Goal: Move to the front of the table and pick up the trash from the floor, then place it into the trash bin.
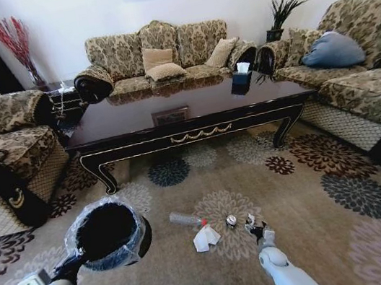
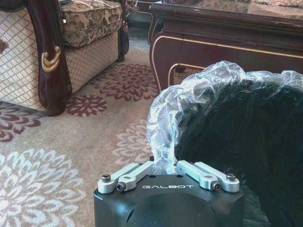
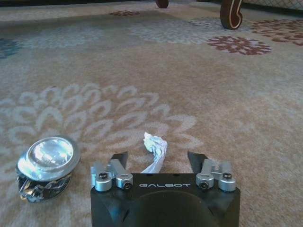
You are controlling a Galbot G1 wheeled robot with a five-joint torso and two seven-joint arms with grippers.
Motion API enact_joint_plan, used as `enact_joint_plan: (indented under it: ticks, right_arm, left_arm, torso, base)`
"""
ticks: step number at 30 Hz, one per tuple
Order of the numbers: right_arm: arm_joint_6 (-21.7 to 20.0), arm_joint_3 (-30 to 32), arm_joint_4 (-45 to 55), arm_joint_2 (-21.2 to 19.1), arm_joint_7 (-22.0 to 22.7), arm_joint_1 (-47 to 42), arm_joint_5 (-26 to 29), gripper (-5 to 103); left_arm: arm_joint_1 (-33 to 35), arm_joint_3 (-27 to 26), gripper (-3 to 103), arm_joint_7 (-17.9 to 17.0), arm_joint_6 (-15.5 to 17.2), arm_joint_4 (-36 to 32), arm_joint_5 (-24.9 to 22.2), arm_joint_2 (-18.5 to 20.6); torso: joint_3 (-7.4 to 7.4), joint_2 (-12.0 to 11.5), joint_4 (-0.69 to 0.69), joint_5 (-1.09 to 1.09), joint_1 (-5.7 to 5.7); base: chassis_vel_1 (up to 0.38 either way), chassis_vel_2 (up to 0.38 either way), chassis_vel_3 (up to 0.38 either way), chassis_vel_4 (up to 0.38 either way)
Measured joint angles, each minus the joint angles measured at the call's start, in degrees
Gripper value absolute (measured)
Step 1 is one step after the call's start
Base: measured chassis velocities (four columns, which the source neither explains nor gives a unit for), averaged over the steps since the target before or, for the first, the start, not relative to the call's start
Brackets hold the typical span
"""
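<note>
Robot fronts coffee table [image 1: 192,109] | left pincer [image 2: 164,164] pinching trash bin [image 1: 108,233] rim | right pincer [image 3: 158,159] spread at carpet, twisted paper scrap [image 3: 155,147] between tips, crushed silvery can [image 3: 46,165] beside | bottle [image 1: 187,220], white paper [image 1: 206,238] farther left on floor | nothing visibly binned.

Head cam high – wrist cams floor-level

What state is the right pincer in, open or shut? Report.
Open: right pincer is spread apart, with a crumpled white scrap between its fingers.
</note>
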Motion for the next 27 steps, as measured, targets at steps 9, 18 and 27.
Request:
enact_joint_plan:
  ticks: [9,18,27]
  right_arm:
    - [1.5,0.2,-0.4,0.8,-0.9,-0.7,-6.1,36]
    - [2.8,0.7,-2.5,1.3,-1.6,-0.3,-11.7,4]
    - [2.9,1.0,-2.3,1.0,-1.6,-0.4,-12.0,0]
  left_arm:
    - [-0.9,0.4,2,0.0,-0.1,0.6,0.0,0.3]
    - [-1.7,1.3,2,0.0,-0.1,1.5,0.2,0.5]
    - [-2.4,2.3,2,-0.1,-0.1,1.9,0.6,0.8]
  torso:
    - [0.00,0.0,0.00,0.00,0.00]
    - [0.00,0.0,0.00,-0.01,0.00]
    - [0.00,0.0,0.00,0.00,0.00]
  base:
    - [0.000,0.000,0.000,0.000]
    - [0.000,0.000,0.000,0.000]
    - [0.000,0.000,0.000,0.000]
